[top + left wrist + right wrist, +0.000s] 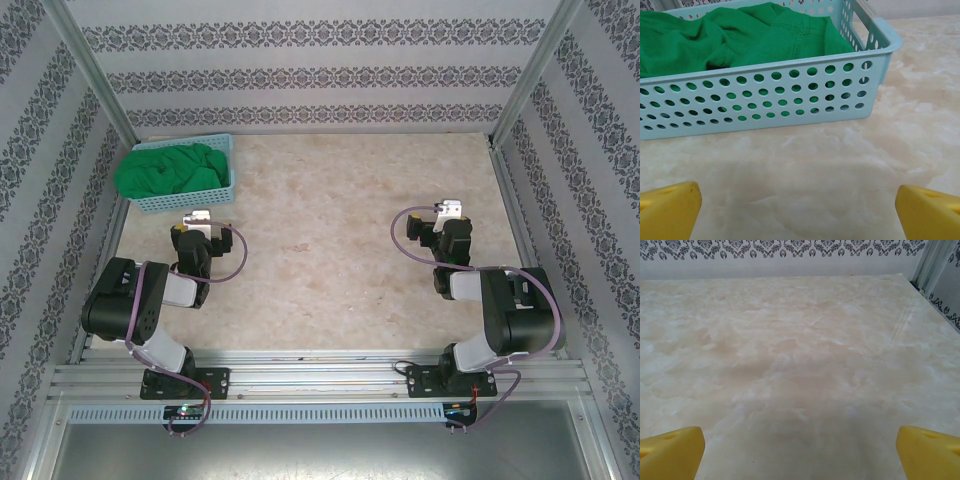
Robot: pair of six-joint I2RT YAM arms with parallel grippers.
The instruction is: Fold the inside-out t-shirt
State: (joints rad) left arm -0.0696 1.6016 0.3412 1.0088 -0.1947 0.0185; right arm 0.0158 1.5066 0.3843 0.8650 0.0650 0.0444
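A light blue basket (185, 201) sits in the far left corner of the table (340, 250), its long side toward the near edge. Its side wall (765, 105) is pierced with rows of round holes, and the end wall has a handle slot. The table top (790, 365) is pale marbled beige. Wallpaper (300, 70) with dark floral bands covers the far and side walls. Metal posts (95, 75) stand at the far corners. Metal rails (320, 375) run along the near edge, with a slotted strip (300, 412) just in front of them.
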